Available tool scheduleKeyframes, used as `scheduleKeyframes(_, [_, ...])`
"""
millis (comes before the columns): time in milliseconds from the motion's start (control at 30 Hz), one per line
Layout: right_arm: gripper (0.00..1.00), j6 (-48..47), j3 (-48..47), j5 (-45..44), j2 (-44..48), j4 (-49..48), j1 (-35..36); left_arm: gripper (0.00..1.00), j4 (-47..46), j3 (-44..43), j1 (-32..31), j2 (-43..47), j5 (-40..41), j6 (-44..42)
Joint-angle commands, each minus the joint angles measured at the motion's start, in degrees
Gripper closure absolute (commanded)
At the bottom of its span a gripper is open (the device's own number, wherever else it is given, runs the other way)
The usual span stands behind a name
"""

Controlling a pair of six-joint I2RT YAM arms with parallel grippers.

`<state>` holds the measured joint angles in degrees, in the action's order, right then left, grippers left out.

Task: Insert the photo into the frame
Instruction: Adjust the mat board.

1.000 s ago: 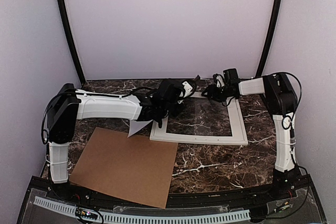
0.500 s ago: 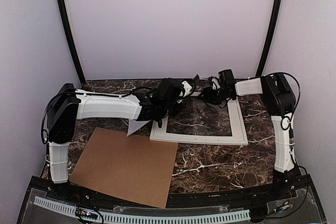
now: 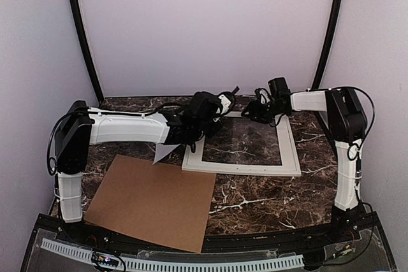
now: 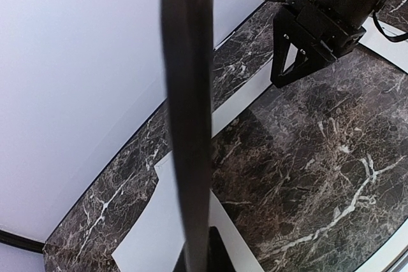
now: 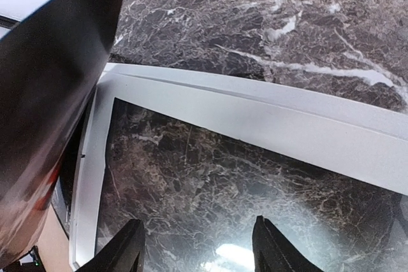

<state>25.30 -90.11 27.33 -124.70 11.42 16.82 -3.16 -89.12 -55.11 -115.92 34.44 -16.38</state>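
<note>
While both arms creep only a little, bench (image 3: 255, 202): dark stone with white walls close behind it. Bare stone shows to the right of the frame and in front of it, so there is room to move there.
Cardboard sheet (image 3: 153, 202): lies flat at the near left. Its far edge comes right up to the frame's near-left corner. I cannot tell if they touch, so that side is tight.
Frame (image 3: 242, 167): lies flat and has not moved. Its see-through middle shows stone, and nothing lies in it.
Photo (image 4: 188, 106): not in the frame yet. It stands up on its edge over the frame's left side. Its white back corner pokes out under the left arm and has slid a bit to the left. I think it is being lined up and must tip down flat inside the rails.
Left fingers (image 4: 213, 253): shut tight on the photo's edge.
Right fingers (image 5: 132, 241): apart and holding nothing. They hang over the far part of the frame's middle and have drawn back a touch toward the far rail. This leaves more room for the photo to come down.
</note>
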Motion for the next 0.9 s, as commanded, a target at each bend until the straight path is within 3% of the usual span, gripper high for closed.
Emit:
scheduleKeyframes(0, [0.41, -0.6, -2.1, 0.8, 2.3, -1.3, -0.5, 1.0, 0.3, -2.4, 0.4, 3.7, 0.5, -0.5])
scheduleKeyframes(433, [0.4, -2.6, -9.0, -2.2, -3.1, -2.0, -2.6, 1.0, 1.8, -5.5, 0.4, 2.4, -1.5, -0.2])
scheduleKeyframes(667, [0.38, -6.2, -5.5, -17.0, 3.0, 10.7, -3.4, 1.0, 1.4, -5.6, 0.4, 1.4, -0.4, -2.1])
scheduleKeyframes(867, [0.31, -8.8, 1.5, -25.7, 8.4, 14.3, -5.0, 1.0, 1.1, -4.7, 0.4, 1.2, 0.3, -2.7])
